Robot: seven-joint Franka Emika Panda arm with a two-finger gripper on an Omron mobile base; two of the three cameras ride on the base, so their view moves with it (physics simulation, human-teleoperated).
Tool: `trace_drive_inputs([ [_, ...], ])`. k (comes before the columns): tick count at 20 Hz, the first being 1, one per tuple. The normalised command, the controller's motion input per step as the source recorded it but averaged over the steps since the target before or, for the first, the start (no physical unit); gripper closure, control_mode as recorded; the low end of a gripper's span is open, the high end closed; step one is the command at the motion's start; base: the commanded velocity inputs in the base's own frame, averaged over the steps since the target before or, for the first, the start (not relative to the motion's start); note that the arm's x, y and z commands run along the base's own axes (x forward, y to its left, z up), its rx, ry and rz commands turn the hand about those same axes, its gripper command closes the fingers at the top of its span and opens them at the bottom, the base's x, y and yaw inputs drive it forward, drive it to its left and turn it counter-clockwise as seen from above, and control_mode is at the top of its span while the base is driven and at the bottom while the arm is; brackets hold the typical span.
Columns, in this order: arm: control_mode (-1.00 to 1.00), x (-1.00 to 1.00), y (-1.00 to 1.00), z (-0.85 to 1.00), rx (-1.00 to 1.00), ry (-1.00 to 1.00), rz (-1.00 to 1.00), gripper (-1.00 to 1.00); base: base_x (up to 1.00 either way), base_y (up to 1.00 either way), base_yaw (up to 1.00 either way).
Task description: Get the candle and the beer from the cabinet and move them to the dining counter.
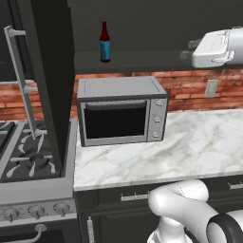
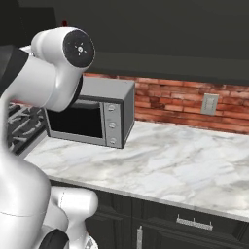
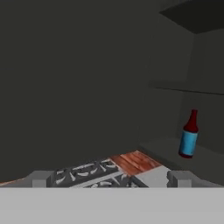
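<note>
Marble counter (image 1: pixel 190 142) runs beneath the open cabinet (image 1: pixel 142 59), backed by red brick, with a stove (image 1: pixel 23 156) at the left end and a grey microwave (image 1: pixel 121 111) standing on the stone against the wall. The cabinet door (image 1: pixel 47 85) stands swung outward over the stove, its long silver bar handle (image 1: pixel 21 80) facing the room, which leaves the lower shelf exposed for access.

The beer (image 1: pixel 105 42) stands upright on that shelf, directly above the microwave and near the shelf's front edge, blue label visible. In the hand view the same bottle (image 3: pixel 189 134) appears at the right, with bare shelf around it. The candle cannot be made out in these views; a small reddish spot at the top of the right base view is too small to identify.

The arm rises from the base and bends at a high elbow, carrying the hand up to shelf height. The gripper (image 1: pixel 190 50) sits to the right of the bottle, well apart from it, pointing left along the shelf toward it. Its jaws stand fully released and hold nothing.

The step in hand appears to be the approach to the beer; the hand would need to travel left to bracket the bottle.
</note>
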Motion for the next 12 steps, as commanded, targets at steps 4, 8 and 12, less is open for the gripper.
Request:
trace_drive_inputs([
  [4,-1.00,0.26,0.08,0.02,0.02,-0.04,0.00,-1.00,0.00,0.00,0.00],
  [8,-1.00,0.29,0.06,0.05,0.04,-0.02,0.00,-1.00,0.00,0.00,0.00],
  [12,-1.00,0.25,0.00,0.04,0.07,0.00,0.00,-1.00,0.00,0.00,0.00],
])
